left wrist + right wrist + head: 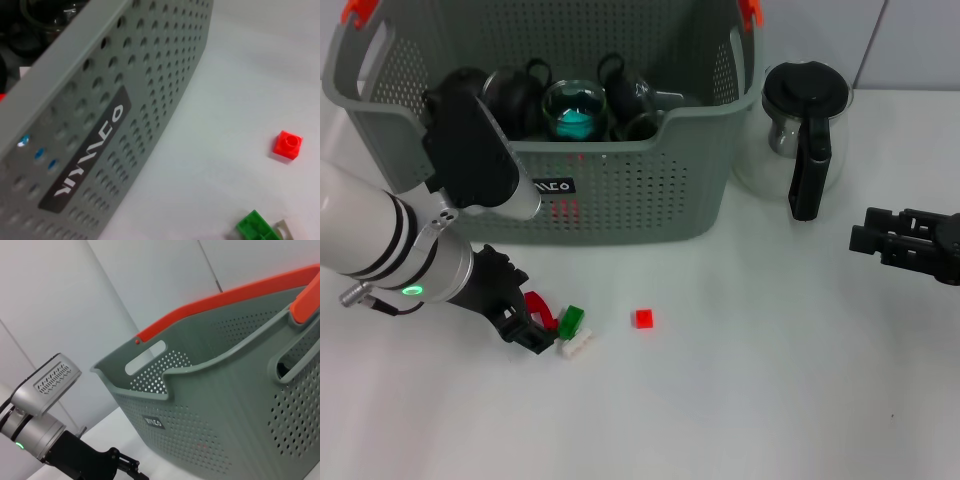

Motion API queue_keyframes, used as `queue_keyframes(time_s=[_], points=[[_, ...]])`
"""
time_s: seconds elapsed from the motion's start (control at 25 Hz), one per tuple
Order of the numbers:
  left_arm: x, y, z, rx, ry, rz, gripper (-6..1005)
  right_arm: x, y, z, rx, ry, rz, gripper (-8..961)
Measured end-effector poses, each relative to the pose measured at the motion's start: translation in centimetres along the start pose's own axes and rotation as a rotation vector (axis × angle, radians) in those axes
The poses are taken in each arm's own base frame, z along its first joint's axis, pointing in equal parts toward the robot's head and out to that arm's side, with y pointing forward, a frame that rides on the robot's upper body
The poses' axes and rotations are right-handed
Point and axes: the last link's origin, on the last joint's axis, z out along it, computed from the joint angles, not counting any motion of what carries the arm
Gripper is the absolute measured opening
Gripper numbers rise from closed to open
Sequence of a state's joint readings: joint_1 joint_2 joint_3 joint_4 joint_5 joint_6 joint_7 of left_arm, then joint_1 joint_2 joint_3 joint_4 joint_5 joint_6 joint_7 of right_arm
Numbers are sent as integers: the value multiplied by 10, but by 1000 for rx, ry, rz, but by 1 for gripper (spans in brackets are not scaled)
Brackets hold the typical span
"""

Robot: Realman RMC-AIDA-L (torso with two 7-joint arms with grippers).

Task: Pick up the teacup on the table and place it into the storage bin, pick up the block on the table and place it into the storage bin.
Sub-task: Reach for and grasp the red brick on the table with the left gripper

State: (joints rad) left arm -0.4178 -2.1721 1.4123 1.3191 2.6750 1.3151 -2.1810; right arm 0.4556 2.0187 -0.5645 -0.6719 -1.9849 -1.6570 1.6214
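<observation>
The grey-green storage bin [620,190] stands at the back of the table, and several dark teacups [520,95] sit inside it. My left gripper [534,312] is low over the table in front of the bin, open, with a red piece [538,304] between its fingers. A green block [571,319] and a white block [575,343] lie touching just beside it. A small red block [643,318] lies apart, farther right. The left wrist view shows the bin wall [125,100], the red block [288,145] and the green block [256,227]. My right gripper [863,228] is parked at the right edge.
A glass coffee pot [803,130] with a black handle stands right of the bin. The right wrist view shows the bin [225,400] with its orange rim clips, and my left arm [40,432] beyond it.
</observation>
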Motion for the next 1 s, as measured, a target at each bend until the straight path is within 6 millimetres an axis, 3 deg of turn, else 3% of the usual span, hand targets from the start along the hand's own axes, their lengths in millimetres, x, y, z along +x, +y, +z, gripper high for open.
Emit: queue_keyframes(time_s=[1.0], points=[[8,2,8,-7,-31,29,844,0,-2,-1,14,0,-1,606]])
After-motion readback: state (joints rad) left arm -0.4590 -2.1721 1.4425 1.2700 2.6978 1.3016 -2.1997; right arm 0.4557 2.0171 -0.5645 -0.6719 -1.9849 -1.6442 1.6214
